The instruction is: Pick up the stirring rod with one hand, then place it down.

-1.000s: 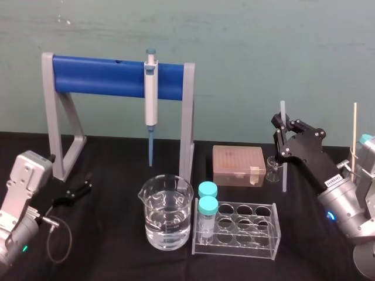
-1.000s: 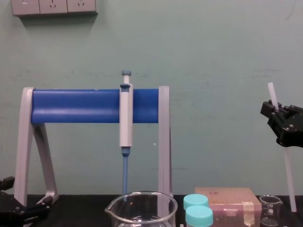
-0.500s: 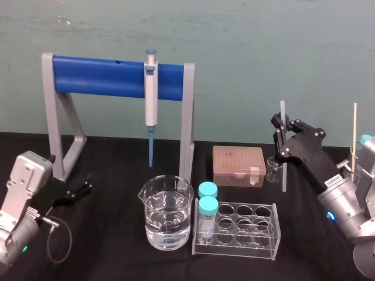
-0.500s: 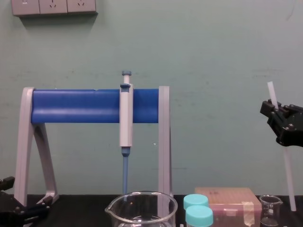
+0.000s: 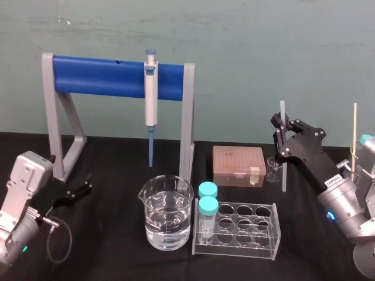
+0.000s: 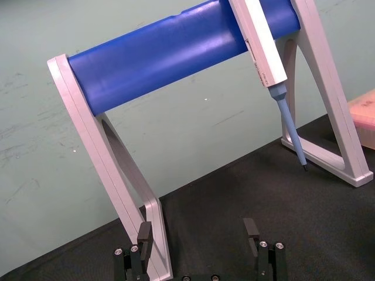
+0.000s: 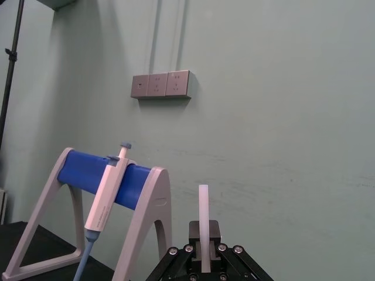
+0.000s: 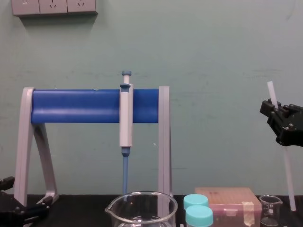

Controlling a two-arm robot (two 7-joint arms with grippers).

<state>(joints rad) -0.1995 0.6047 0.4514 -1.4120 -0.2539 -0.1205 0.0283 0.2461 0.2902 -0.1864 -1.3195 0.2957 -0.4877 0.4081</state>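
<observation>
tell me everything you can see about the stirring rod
The stirring rod is long, thin, straight and translucent whitish, glass or plastic by its look. It stands nearly upright, clamped near its upper end between the fingers of the right gripper, a short stub poking above. Its lower end hangs right of the small beaker, outside it; table contact is unclear.

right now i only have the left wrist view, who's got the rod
Observer: The right gripper has the rod, shut on its upper part.
Operator: is it upright
Observer: Nearly; in the chest view it leans slightly, lower end farther right.
Operator: my left gripper sits open by the rack, what's under the rod
Observer: Its lower end hangs just right of the small beaker, outside it; I can't tell whether it touches the table.
</observation>
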